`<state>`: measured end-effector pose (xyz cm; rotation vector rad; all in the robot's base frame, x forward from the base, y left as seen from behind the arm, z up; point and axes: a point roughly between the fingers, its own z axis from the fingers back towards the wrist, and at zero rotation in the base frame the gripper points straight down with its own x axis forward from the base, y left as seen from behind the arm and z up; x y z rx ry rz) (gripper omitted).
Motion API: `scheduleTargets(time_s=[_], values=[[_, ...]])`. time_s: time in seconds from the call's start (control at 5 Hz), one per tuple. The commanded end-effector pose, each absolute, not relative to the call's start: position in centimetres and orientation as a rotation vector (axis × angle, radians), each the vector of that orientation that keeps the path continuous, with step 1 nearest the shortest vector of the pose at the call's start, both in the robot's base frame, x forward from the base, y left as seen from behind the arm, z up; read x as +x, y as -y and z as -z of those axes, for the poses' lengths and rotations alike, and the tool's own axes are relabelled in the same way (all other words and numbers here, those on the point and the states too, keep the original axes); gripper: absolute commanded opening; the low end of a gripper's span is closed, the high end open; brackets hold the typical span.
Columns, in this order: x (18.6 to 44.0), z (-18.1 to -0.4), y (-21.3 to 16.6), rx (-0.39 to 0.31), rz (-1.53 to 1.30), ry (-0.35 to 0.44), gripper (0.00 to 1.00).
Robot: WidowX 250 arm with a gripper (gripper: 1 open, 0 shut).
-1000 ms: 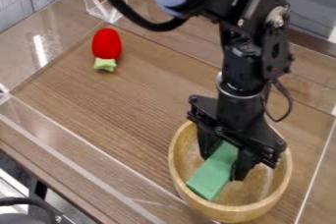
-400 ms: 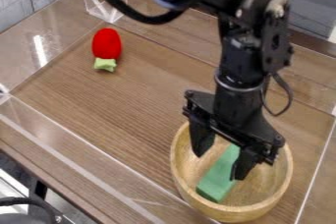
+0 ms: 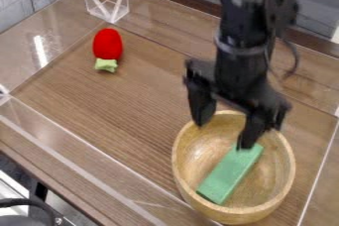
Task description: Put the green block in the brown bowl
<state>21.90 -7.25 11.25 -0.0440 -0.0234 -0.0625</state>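
The gripper (image 3: 243, 113) hangs above the brown bowl (image 3: 235, 167), its black fingers spread wide. Nothing is held between them. One finger stands toward ten o'clock of the bowl and the other toward one o'clock, with a broad gap between the two. Whether either finger touches the rim, I cannot tell from this view.

The green block (image 3: 229, 175) lies inside the bowl, loose from the fingers and just below them in the picture. It slants across the bowl's floor, one end pointing to one o'clock and the other to seven o'clock.

The bowl sits on the wooden table (image 3: 99, 121), at about five o'clock from the table's middle. Well apart from it, toward ten o'clock, is the red strawberry-like toy (image 3: 107, 48), with its green end facing six o'clock.
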Motion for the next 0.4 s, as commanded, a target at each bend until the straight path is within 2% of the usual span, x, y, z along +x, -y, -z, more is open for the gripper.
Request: scheduleTargets(time_s=[0.0, 0.2], values=[[23.9, -14.4, 5.4, -0.032, 0.008, 0.127, 1.0], [25.8, -14.7, 2.6, -0.006, -0.04, 0.166, 1.0]])
